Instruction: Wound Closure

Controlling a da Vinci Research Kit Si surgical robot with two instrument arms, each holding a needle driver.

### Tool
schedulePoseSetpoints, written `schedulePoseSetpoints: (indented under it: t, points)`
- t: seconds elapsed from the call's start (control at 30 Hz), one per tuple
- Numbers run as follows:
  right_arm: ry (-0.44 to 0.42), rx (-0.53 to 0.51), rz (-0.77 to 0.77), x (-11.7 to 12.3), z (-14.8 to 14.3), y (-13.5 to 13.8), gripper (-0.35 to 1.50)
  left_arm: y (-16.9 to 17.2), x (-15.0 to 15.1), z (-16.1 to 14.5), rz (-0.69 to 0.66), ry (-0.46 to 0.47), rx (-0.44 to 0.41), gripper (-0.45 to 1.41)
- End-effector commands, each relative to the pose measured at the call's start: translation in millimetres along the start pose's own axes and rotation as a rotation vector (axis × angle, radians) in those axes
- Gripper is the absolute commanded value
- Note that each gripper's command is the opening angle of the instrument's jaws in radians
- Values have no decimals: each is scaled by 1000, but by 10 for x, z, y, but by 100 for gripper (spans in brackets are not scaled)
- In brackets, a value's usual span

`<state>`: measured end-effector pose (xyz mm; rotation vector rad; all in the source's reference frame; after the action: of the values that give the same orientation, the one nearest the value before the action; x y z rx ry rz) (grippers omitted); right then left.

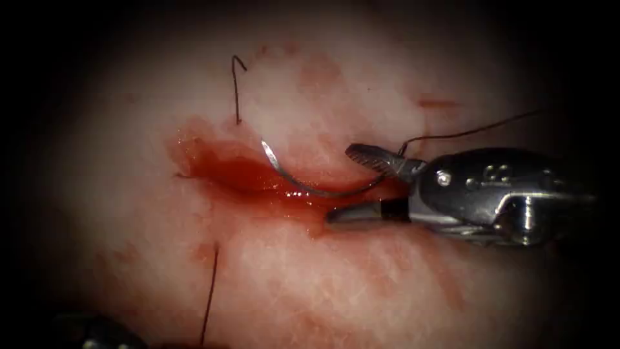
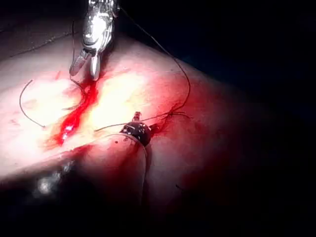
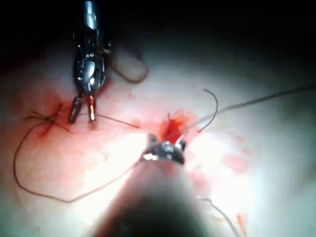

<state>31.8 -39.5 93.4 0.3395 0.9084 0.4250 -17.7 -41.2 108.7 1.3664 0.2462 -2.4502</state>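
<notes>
The curved needle (image 1: 303,189) lies across the cut (image 1: 226,169) in the tissue (image 1: 361,284). Its middle sits in the red fluid and its point (image 1: 264,143) rises at the cut's far lip; whether it runs through tissue I cannot tell. My right tool (image 1: 339,184) comes in from the right with its jaws open around the needle's tail end, gripping nothing. Thread (image 1: 471,132) trails from that tail off to the right. The left tool (image 3: 82,116) hangs over the tissue beside a tied stitch (image 3: 47,118), jaws apart and holding nothing. The left wrist view has the right tool (image 2: 85,74) over the cut (image 2: 74,118).
A cut end of thread (image 1: 236,90) stands up left of the needle's point. Another dark thread end (image 1: 210,291) lies on the near tissue. Loose thread (image 3: 49,192) loops across the tissue near the tied stitch. Red fluid (image 1: 284,194) pools along the cut.
</notes>
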Motion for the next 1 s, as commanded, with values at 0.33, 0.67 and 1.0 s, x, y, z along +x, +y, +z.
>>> schedulePoseSetpoints:
  t: [0.33,0.67,1.0]
  points:
    - [2,5,-2,5,11,-7,85,-10,-15,1,-47,-9,95,-45]
    - [74,50,-128,21,31,-17,85,-78,-27,-46,-119,-17,232,-45]
    - [209,111,-450,34,96,-46,68,-80,-21,-50,-107,-16,230,-45]
